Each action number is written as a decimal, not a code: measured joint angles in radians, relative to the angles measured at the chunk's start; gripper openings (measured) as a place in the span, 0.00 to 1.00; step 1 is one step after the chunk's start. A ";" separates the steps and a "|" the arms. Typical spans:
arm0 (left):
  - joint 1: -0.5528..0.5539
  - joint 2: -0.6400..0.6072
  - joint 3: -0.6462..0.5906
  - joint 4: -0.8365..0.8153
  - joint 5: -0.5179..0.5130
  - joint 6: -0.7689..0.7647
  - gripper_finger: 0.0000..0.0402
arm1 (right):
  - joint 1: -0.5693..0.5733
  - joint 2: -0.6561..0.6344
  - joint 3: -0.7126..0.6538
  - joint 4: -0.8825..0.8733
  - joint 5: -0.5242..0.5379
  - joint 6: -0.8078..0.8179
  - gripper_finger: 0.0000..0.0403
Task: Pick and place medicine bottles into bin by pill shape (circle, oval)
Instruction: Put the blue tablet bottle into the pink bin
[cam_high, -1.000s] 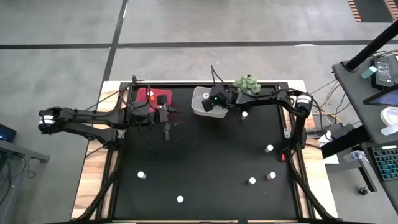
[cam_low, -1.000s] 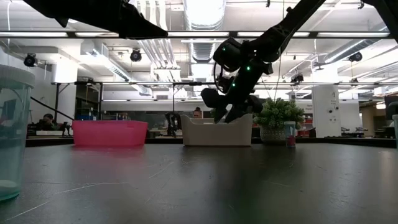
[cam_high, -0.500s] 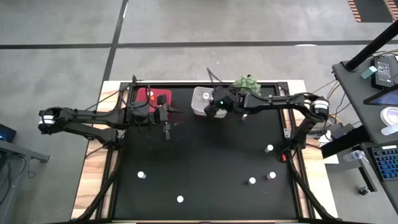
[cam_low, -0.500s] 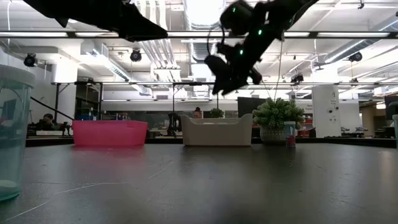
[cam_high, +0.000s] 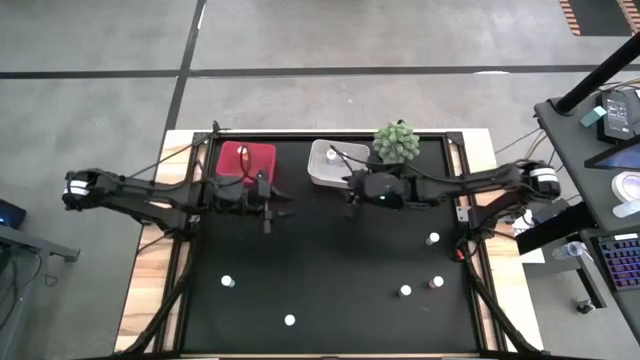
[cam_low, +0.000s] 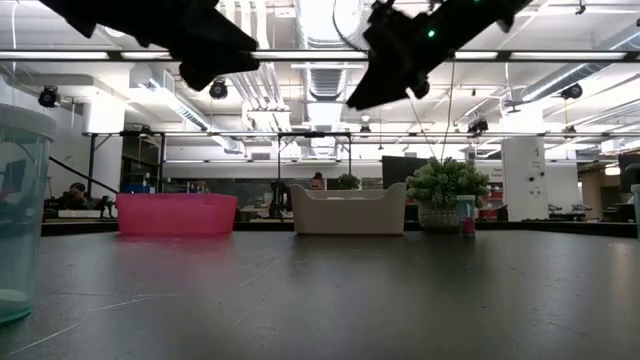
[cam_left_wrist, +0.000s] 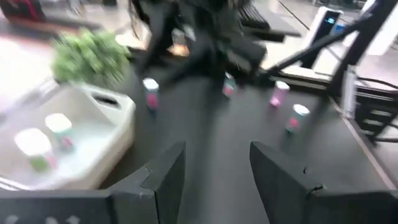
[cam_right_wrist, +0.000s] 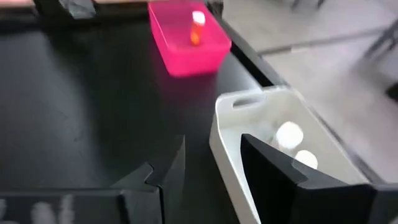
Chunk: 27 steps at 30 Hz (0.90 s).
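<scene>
White-capped medicine bottles (cam_high: 405, 291) scattered upright; right gripper (cam_right_wrist: 211, 177) parted, empty; left gripper (cam_left_wrist: 214, 177) likewise

We are in a large open robotics lab or workshop. Beyond the black table (cam_low: 400, 300) we see exposed ceiling ducts (cam_low: 325, 75), strip lights (cam_low: 150, 55), and a person (cam_low: 76, 193) seated at a distant workstation. From above, polished concrete floor (cam_high: 300, 40) surrounds the table, with a desk of keyboards and cables (cam_high: 610, 200) alongside.
</scene>
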 joint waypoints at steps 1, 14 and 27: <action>-0.016 0.000 0.000 -0.022 0.000 -0.030 0.41 | 0.004 -0.020 -0.018 0.028 -0.004 -0.024 0.36; -0.102 0.096 0.065 -0.212 0.102 -0.541 0.41 | 0.002 -0.233 -0.227 0.336 -0.269 -0.217 0.36; -0.348 0.329 0.264 -0.347 0.313 -1.188 0.41 | 0.002 -0.280 -0.274 0.370 -0.279 -0.269 0.36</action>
